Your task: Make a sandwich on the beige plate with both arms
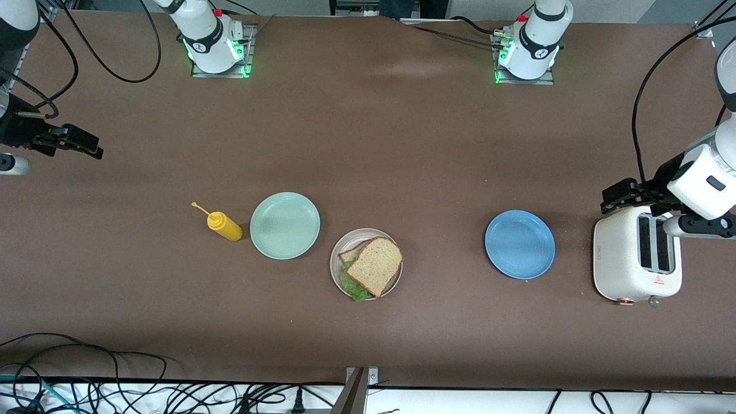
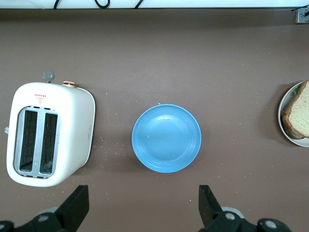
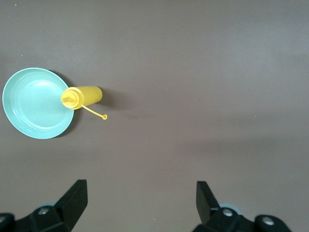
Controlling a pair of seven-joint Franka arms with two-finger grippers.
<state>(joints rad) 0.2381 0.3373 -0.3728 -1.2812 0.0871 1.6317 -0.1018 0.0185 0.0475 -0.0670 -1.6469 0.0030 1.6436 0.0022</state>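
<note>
The sandwich (image 1: 375,265) lies on the beige plate (image 1: 335,260) near the middle of the table. Its top bread slice sits askew, with a corner of the lower slice (image 1: 351,253) and crinkly green lettuce (image 1: 355,289) showing from under it. The left wrist view catches the beige plate (image 2: 285,102) and the sandwich (image 2: 299,116) at its edge. My left gripper (image 1: 608,200) (image 2: 143,203) hangs open and holds nothing, over the table by the toaster. Out at the right arm's end, my right gripper (image 1: 92,146) (image 3: 140,200) is open over bare table, holding nothing.
A blue plate (image 1: 520,244) (image 2: 166,138) lies between the sandwich and a white two-slot toaster (image 1: 637,256) (image 2: 48,140). A mint-green plate (image 1: 284,225) (image 3: 36,104) and a yellow squeeze bottle (image 1: 224,225) (image 3: 84,95) on its side lie toward the right arm's end.
</note>
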